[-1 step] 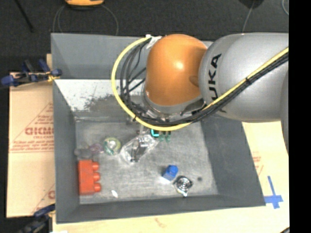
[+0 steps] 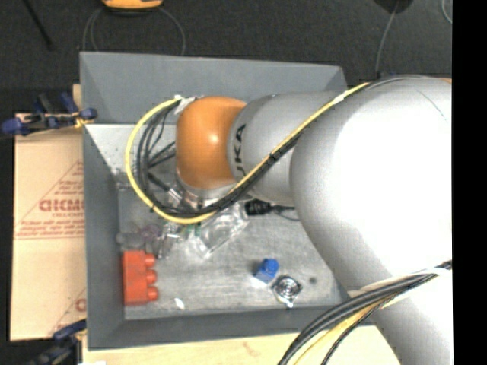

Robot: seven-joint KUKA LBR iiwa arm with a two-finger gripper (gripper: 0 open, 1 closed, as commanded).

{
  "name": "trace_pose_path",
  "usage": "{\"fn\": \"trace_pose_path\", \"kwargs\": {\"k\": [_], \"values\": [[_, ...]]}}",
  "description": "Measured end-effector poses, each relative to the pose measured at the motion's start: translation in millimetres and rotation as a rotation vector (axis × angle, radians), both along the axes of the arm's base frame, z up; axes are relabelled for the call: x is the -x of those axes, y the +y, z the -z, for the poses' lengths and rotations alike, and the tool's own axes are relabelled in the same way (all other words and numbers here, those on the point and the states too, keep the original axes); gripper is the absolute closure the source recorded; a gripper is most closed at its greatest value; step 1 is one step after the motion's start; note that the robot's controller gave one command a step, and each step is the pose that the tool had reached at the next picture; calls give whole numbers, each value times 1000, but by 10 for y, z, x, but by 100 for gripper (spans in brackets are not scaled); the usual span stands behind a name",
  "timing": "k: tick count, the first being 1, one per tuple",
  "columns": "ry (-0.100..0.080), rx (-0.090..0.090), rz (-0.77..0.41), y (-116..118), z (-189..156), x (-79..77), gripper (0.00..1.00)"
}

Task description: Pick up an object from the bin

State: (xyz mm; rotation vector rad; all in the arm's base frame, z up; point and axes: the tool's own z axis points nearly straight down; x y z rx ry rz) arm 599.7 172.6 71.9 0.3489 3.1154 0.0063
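**Silver arm low over clear plastic at the bin's middle**

Silver-grey arm casing [image 2: 365,181], the robot's broad rounded link, lies closest to the lens and covers the right side of the grey metal bin [image 2: 221,74]. Its rounded orange wrist cover [image 2: 204,141], ringed by yellow and black cables [image 2: 144,143], points down toward the bin floor left of centre. The gripper [image 2: 179,217] sits beneath that cover, mostly hidden, so I cannot tell whether it is released or clenched, nor whether anything is in it.

Just beside it lies a crumpled clear plastic piece [image 2: 219,230], with a small greyish translucent thing [image 2: 141,238] to its left. A red plastic block with rounded studs [image 2: 139,277] rests in the front-left corner. Well apart, toward the front right, a small blue block [image 2: 265,269] sits next to a shiny round metal piece [image 2: 286,288].
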Motion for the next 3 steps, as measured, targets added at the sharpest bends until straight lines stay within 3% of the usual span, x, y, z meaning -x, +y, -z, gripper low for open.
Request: {"fn": "trace_pose_path", "kwargs": {"k": [1, 2, 3], "values": [[0, 0, 81, -129, -301, 7, 0], [4, 2, 109, -448, -508, 105, 0], [-2, 0, 313, -107, -19, 278, 0]]}}
